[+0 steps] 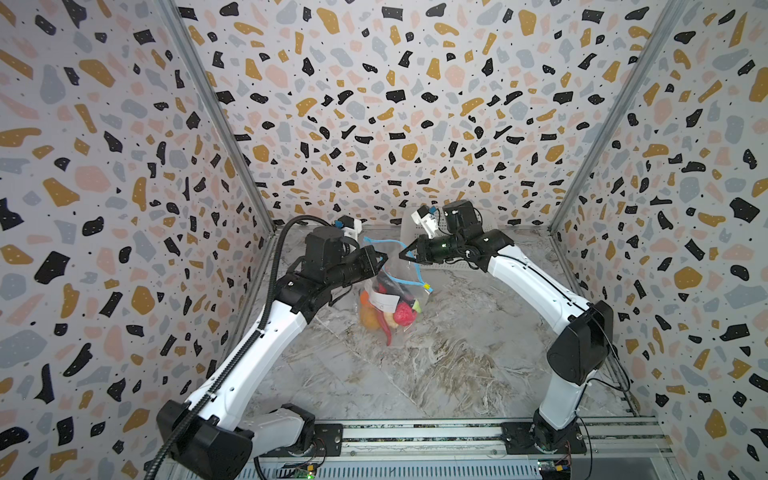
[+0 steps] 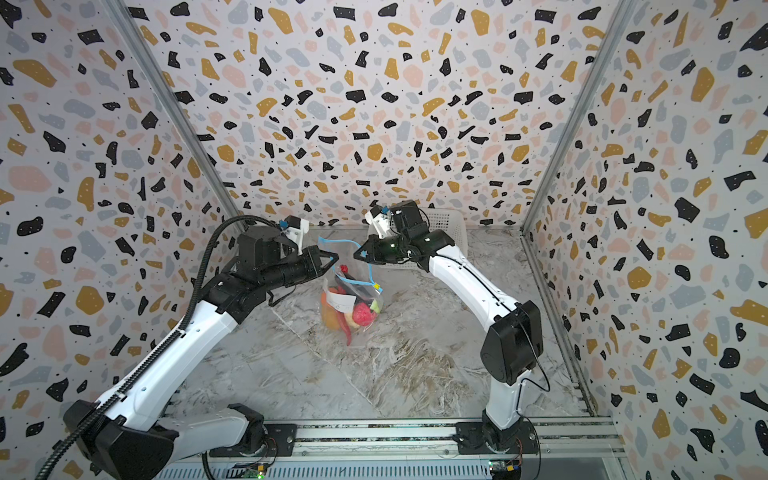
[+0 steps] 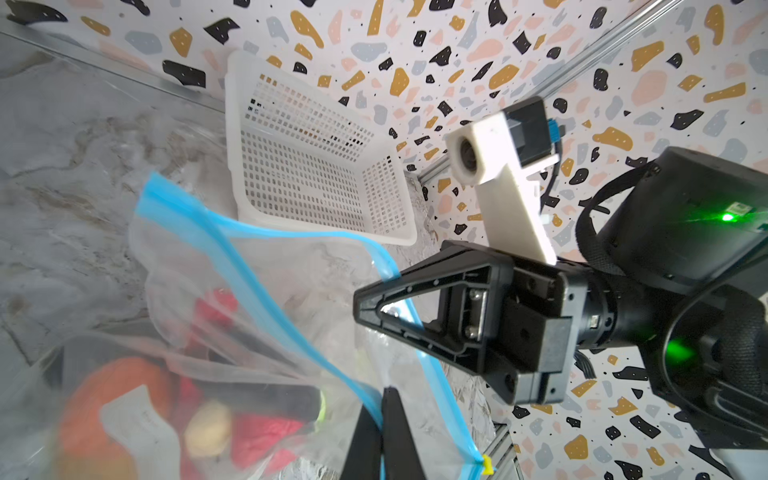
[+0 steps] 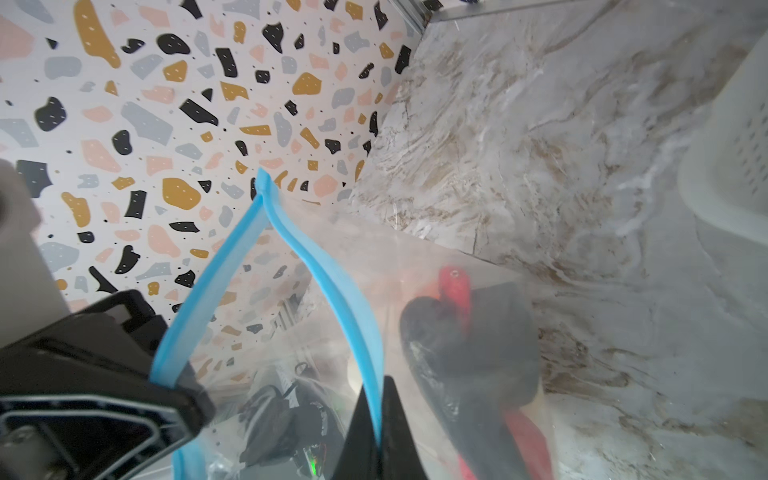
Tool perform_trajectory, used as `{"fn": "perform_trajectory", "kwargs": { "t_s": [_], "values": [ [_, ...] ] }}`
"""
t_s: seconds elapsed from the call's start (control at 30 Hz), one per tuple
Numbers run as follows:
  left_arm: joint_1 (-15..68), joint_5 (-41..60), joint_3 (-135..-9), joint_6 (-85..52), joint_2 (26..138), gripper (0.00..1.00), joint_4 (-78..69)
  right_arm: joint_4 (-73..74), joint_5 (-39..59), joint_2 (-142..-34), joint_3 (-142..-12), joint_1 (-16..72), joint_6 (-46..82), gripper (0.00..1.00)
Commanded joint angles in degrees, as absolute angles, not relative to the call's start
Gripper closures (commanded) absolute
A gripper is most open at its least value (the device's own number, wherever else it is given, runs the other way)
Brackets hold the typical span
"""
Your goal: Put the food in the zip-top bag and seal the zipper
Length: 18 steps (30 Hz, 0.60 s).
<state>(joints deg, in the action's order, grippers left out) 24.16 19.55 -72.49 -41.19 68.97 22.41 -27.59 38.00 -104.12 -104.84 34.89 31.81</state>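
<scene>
Zip-top bag [image 1: 409, 291] sits near the middle of the marble tabletop [image 1: 457, 365], slightly toward 12 o'clock in both top views. Its loaded end points to 6 o'clock and its mouth is raised toward 12 o'clock. We find the food [image 1: 404, 316] inside the bag: a pink-red ball, a cream ball, orange balls, a red chili [image 1: 388, 334] and dark purple-black pieces. The white label [image 1: 384, 300] faces the camera head, but its print is too small to read. The zipper [image 4: 353, 316] is unsealed: in both wrist views its two light-blue lips meet at one end and spread apart from there. The left gripper [image 1: 384, 259], reaching in from 9 o'clock, is clenched on one lip of the zipper. The right gripper [image 1: 402, 254], reaching in from 3 o'clock, is clenched on the other lip. The two grippers are just beside each other above the food. The yellow end tab [image 1: 425, 286] hangs at the bag's 3 o'clock edge. The white perforated basket [image 2: 451, 224] stands at 1 o'clock against the back wall, behind the right arm.
</scene>
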Motion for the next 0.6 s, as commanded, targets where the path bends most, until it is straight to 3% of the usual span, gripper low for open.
{"fn": "perform_trajectory", "kwargs": {
  "t_s": [0.0, 0.23, 0.57],
  "values": [
    [24.33, 17.02, -73.95, -42.02, 66.75, 1.00, 22.16, -29.47, 38.80, -104.80, -112.90, 36.93, 27.94, 1.00],
    [24.28, 16.28, -70.68, -47.14, 64.56, 1.00, 17.59, -32.09, 39.82, -107.39, -119.84, 38.86, 24.88, 1.00],
    [24.47, 17.25, -63.39, -50.27, 64.81, 1.00, 12.17, -24.28, 41.44, -106.29, -110.92, 37.65, 20.80, 1.00]
  ]
}}
